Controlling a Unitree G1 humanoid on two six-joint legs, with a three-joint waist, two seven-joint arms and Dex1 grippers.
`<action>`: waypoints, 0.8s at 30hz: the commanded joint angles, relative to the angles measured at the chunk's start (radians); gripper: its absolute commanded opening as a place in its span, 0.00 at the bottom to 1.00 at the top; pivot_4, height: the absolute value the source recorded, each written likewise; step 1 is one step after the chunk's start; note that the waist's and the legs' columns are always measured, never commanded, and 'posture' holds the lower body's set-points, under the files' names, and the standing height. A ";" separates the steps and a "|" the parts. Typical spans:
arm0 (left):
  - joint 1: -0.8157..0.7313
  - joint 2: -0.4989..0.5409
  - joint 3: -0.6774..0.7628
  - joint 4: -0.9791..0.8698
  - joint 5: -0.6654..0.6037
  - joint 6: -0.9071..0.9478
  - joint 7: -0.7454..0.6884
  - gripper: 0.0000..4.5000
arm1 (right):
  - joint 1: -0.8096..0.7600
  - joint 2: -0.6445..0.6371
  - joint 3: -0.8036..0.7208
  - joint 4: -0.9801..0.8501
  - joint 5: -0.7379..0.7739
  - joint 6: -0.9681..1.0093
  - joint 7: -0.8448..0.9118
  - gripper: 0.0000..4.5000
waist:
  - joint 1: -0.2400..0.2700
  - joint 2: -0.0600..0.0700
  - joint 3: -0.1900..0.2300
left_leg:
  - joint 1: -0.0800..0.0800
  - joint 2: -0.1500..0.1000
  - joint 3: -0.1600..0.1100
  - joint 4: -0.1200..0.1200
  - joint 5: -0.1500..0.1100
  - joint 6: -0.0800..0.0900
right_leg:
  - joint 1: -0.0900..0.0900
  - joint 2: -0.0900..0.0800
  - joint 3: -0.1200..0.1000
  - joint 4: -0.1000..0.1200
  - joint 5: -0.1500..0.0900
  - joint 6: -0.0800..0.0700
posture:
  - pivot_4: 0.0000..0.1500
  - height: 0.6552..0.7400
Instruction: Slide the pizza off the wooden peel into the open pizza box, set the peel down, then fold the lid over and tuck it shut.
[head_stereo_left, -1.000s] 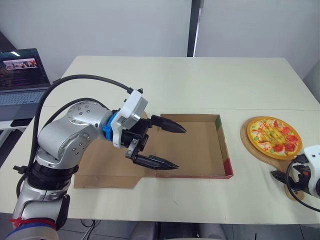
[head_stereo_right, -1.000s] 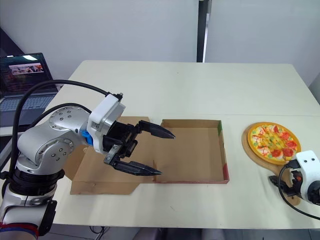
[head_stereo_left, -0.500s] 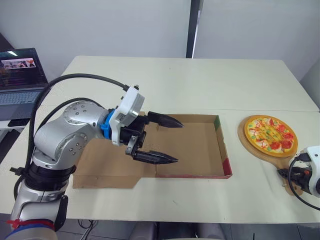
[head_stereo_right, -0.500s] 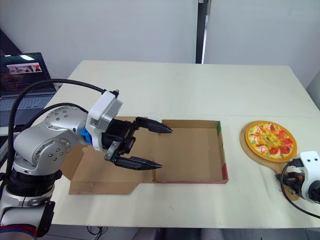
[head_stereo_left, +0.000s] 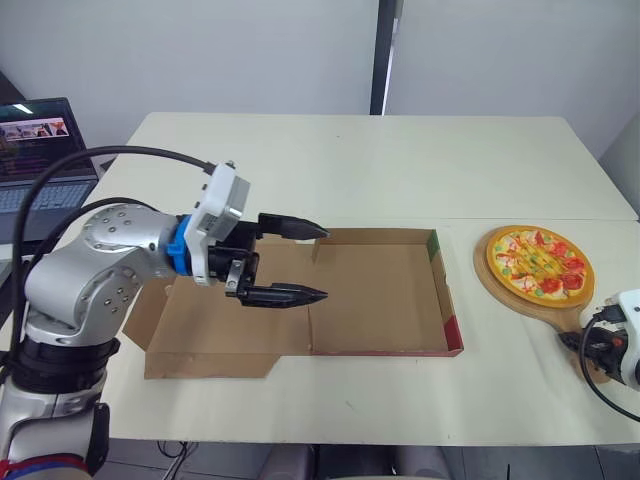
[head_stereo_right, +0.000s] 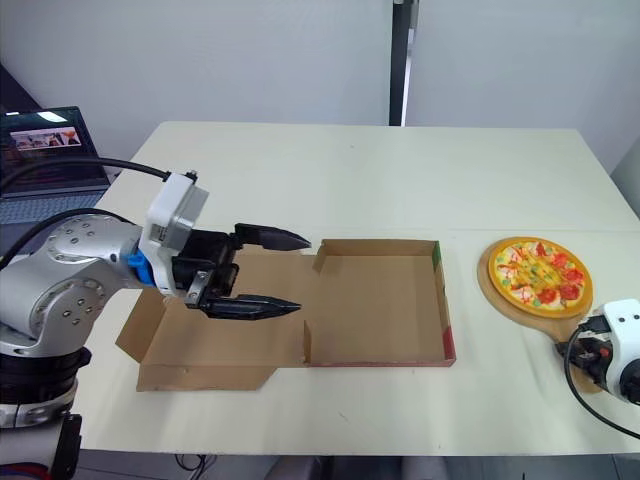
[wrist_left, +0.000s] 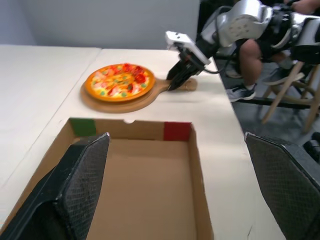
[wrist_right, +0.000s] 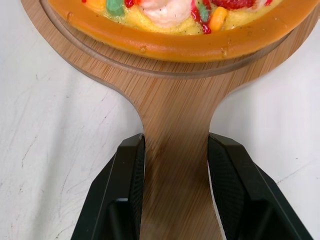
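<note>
We grasp the wooden peel (wrist_right: 175, 100) handle with the right tool (wrist_right: 176, 145), right of the pizza box (head_stereo_left: 449, 310); the left tool (head_stereo_left: 325, 263) hangs released above it.

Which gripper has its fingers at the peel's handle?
The right gripper: its fingers clasp the handle of the wooden peel from both sides. The left gripper hovers open over the pizza box.
</note>
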 joint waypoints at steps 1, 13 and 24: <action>0.018 0.025 0.048 -0.007 0.006 -0.022 0.001 1.00 | 0.000 -0.016 -0.054 -0.031 -0.001 -0.040 0.006 0.35 | 0.001 0.000 0.000 | 0.000 0.000 0.000 0.000 0.000 0.000 | 0.000 0.000 0.000 0.000 0.000 0.000 | 1.00 1.00; 0.059 0.050 0.085 0.015 0.027 -0.058 -0.007 1.00 | -0.072 -0.025 -0.068 -0.002 0.020 -0.130 0.028 0.35 | -0.001 0.003 0.002 | 0.000 0.000 0.005 -0.001 0.000 0.001 | -0.002 0.001 0.005 0.000 0.000 0.001 | 1.00 1.00; 0.060 0.074 0.113 0.028 0.013 -0.065 -0.014 1.00 | -0.132 -0.015 -0.070 0.022 0.028 -0.225 0.054 0.35 | 0.001 0.005 0.003 | -0.001 0.000 0.008 -0.001 -0.001 0.003 | -0.005 0.001 0.008 0.000 0.001 0.001 | 1.00 1.00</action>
